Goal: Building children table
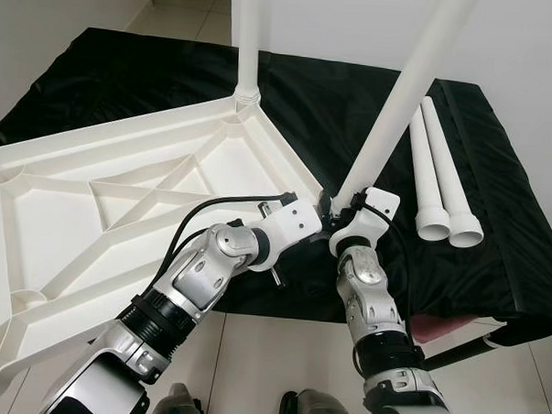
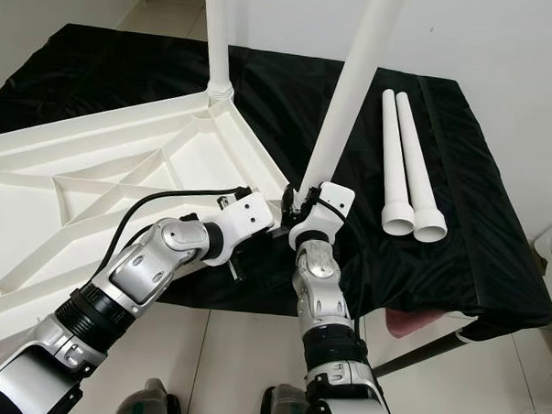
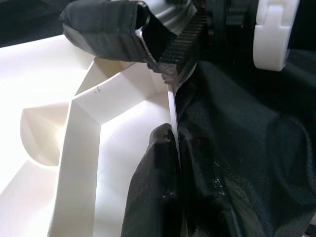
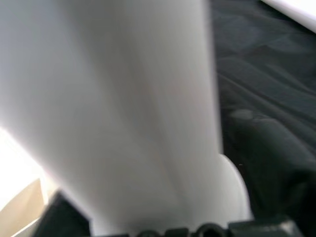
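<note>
Long white plastic tube leg (image 1: 400, 102): light, stiff, slick; right gripper (image 1: 335, 212) pinches its base. Left gripper (image 3: 170, 143) clamps upturned white ribbed tabletop (image 1: 93, 208) rim.

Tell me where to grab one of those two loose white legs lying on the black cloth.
Take the outer loose leg around its slim mid-shaft, coming from above. It lies flat beside its twin, so close across it from the open outer side; the flared end looks too wide.

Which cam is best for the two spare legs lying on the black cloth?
Right eye view: both spare legs lie side by side in full on the black cloth. Left eye view shows them too, nearer the frame edge. Right wrist view catches a white sliver, possibly one; left wrist view doesn't help.
</note>
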Robot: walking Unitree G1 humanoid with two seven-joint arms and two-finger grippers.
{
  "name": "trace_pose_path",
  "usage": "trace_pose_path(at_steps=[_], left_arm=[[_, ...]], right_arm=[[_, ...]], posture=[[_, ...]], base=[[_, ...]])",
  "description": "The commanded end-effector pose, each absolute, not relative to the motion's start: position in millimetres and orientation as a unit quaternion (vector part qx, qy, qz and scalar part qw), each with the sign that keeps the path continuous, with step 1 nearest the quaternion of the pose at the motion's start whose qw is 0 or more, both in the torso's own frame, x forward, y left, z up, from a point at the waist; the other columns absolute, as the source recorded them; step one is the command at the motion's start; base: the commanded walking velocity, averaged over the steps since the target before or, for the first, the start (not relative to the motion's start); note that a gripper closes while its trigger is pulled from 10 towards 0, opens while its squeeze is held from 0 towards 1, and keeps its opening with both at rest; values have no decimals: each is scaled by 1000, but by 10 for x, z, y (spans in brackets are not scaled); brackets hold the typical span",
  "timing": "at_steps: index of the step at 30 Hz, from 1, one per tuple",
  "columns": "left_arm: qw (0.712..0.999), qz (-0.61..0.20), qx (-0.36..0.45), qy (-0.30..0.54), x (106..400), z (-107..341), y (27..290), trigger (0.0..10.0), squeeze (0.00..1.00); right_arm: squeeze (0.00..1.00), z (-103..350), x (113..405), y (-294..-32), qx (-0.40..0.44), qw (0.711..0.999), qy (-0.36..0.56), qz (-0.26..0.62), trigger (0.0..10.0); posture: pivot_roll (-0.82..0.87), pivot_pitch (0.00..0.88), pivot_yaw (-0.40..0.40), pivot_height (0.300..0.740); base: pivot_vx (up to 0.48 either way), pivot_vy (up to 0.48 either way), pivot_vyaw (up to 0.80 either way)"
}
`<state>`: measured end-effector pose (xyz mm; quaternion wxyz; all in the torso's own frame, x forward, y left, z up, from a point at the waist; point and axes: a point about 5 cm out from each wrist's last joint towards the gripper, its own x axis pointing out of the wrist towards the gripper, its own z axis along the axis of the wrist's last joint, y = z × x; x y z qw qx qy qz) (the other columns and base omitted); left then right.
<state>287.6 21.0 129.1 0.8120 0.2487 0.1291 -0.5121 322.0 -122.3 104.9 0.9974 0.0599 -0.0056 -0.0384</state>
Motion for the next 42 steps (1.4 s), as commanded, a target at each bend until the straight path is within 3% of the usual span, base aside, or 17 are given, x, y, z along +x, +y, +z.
trace_pose_path(at_steps=[1,6,7,9,10,20,28,34,42], left_arm=[[774,-567,246,135,2698,1227,79,10000,0],[774,-568,246,136,2695,1231,80,10000,0],[774,-568,246,136,2694,1232,81,10000,0],[774,-568,245,136,2694,1232,82,10000,0],[773,-568,245,136,2693,1234,81,10000,0],[770,-572,247,134,2690,1243,63,10000,0],[770,-573,247,133,2690,1248,62,10000,0],[768,-576,247,133,2676,1254,58,10000,0],[767,-577,246,134,2670,1253,59,10000,0]], right_arm=[[1000,1073,3233,-1480,62,994,-11,-84,10000],[1000,1141,3288,-1507,74,997,-22,-31,10000],[863,1160,3309,-1525,71,997,-24,-10,10000],[863,1172,3321,-1537,67,997,-26,2,10000],[0,1185,3337,-1538,70,997,-23,31,10000],[0,1245,3403,-1577,-6,972,-16,235,10000],[0,1267,3420,-1557,-5,967,-18,255,10000],[0,1238,3421,-1486,-6,945,-8,327,10000],[0,1131,3403,-1508,-23,934,13,357,10000]], posture=[[-65,5,-14,740],[-65,6,-12,740],[-65,8,-11,740],[-65,8,-11,740],[-65,10,-8,740],[-69,7,-2,740],[-67,5,-4,740],[-62,4,2,740],[-61,6,5,740]], base=[[0,0,0],[0,0,0],[0,0,0],[0,0,0],[0,0,0],[0,0,0],[0,0,0],[0,0,0],[0,0,0]])
